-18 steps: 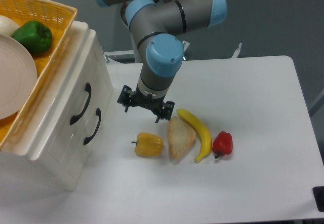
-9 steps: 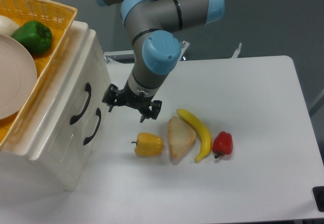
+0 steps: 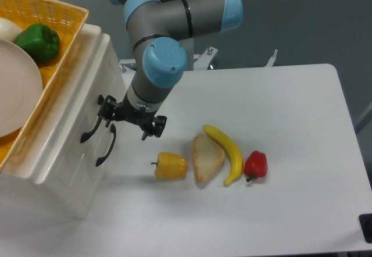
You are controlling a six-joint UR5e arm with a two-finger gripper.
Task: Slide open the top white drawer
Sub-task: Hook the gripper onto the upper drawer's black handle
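While the glossy cream-white top drawer [image 3: 74,107] sits flush in its cabinet at the table's left, the black two-finger gripper [image 3: 132,117] hangs at its front.
Fingers spread, gripping nothing; left one just beside the drawer's curved black handle [image 3: 93,127].

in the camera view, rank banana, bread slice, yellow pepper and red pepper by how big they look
1. banana, longest
2. bread slice, shorter than the banana but broader, so their order by area is unsure
3. yellow pepper
4. red pepper, slightly smaller; all lie at similar depth
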